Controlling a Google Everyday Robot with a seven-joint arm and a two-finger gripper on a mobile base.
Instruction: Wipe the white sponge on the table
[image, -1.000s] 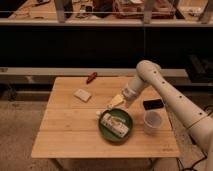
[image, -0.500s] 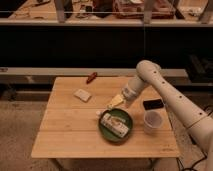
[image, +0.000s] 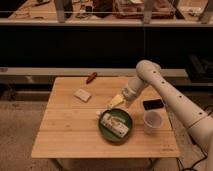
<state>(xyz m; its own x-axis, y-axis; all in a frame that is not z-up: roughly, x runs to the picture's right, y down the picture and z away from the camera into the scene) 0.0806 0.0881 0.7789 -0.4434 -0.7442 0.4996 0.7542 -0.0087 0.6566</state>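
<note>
White sponge (image: 82, 94) lies camera-left of my gripper (image: 114, 102), long axis slanted, a clear gap between; I see fingers spread wide, empty.

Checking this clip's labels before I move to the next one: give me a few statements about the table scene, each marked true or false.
1. The white sponge lies flat on the table, apart from the gripper. True.
2. The gripper is clamped on the sponge. False: it hangs over the table between the sponge and the green plate, jaws open with nothing in them.
3. A white packet lies in the green plate. True.
4. The cup stands on the plate. False: it stands on the table beside the plate.
5. The red object lies at the table's near edge. False: it lies near the far edge.
</note>
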